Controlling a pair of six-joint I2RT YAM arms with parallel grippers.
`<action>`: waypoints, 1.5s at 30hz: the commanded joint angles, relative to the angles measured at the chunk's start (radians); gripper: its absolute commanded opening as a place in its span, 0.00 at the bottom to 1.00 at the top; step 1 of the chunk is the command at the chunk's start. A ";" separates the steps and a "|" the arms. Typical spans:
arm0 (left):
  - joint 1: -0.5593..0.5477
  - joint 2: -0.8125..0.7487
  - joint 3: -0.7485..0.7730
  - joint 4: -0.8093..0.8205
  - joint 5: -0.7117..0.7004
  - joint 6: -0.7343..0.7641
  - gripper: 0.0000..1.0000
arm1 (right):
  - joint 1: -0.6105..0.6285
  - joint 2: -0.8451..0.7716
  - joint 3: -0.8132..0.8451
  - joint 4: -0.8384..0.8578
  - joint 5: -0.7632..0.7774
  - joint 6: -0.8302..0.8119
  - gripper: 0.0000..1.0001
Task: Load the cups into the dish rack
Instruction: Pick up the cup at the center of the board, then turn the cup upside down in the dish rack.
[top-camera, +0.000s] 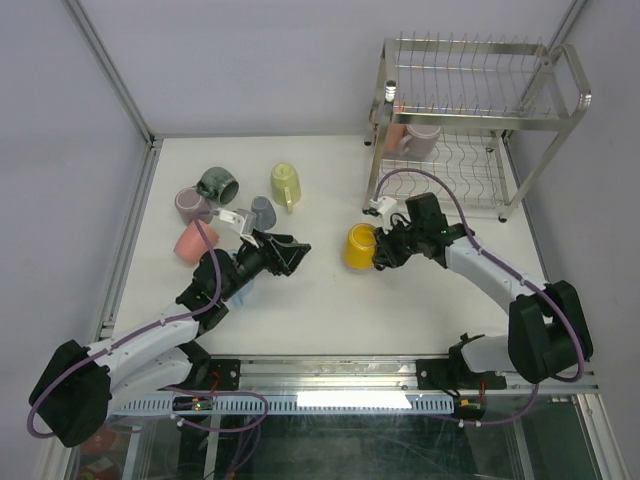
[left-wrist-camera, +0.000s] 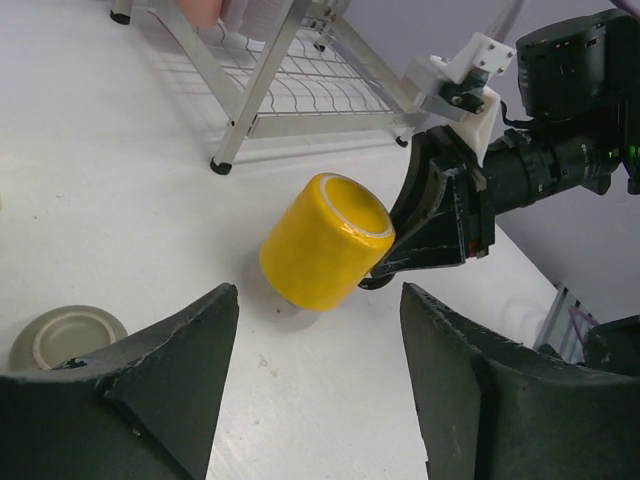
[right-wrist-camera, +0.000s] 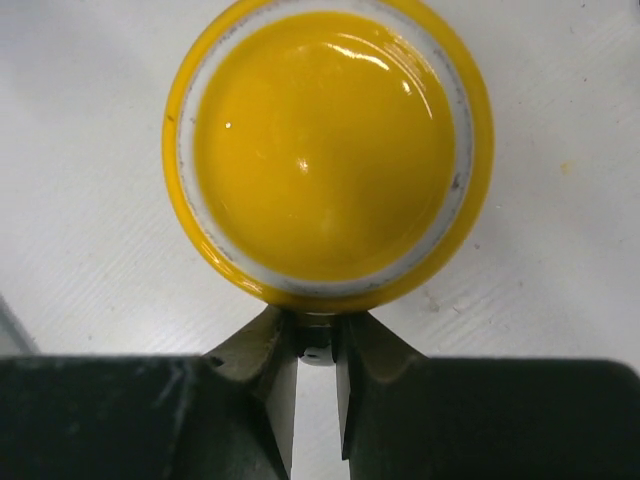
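In the top view the left arm reaches up from the bottom-left corner of the table (top-camera: 320, 310), elbow bent, forearm angled toward the frame's centre. The left gripper (top-camera: 288, 255) is held well above the table, pointing right. Its fingers stand well apart with nothing between them. The yellow cup (top-camera: 358, 247) is a short way to its right, near the frame's centre; in the left wrist view it sits in the upper middle, beyond the gap between the spread fingers. The right arm rises from the bottom right and bends back toward the centre. The right gripper (top-camera: 378, 250) meets the cup's right side. In the right wrist view its fingers are nearly together, pinching a small dark part at the cup's lower edge; which part it is I cannot tell. The cup tilts, its pale-ringed end turned toward that gripper. A light blue cup (top-camera: 245, 290) shows just under the left forearm. Farther up, at the left, are a salmon pink cup (top-camera: 192, 242), a mauve cup (top-camera: 192, 205), a grey-blue cup (top-camera: 264, 210), a dark grey-green cup (top-camera: 217, 184) and a pale yellow-green cup (top-camera: 285, 182). The dish rack (top-camera: 470, 100) stands at the upper right, with two pinkish cups (top-camera: 410, 138) on its lower shelf.
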 joint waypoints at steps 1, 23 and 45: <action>-0.005 -0.042 -0.030 0.115 -0.009 -0.029 0.71 | -0.081 -0.095 0.094 -0.102 -0.256 -0.178 0.00; -0.002 -0.152 -0.110 0.159 -0.036 -0.061 0.99 | -0.464 -0.319 0.194 -0.361 -0.053 -0.556 0.00; -0.002 -0.139 -0.139 0.189 -0.049 -0.065 0.99 | -0.636 -0.167 0.111 0.253 0.007 -0.440 0.00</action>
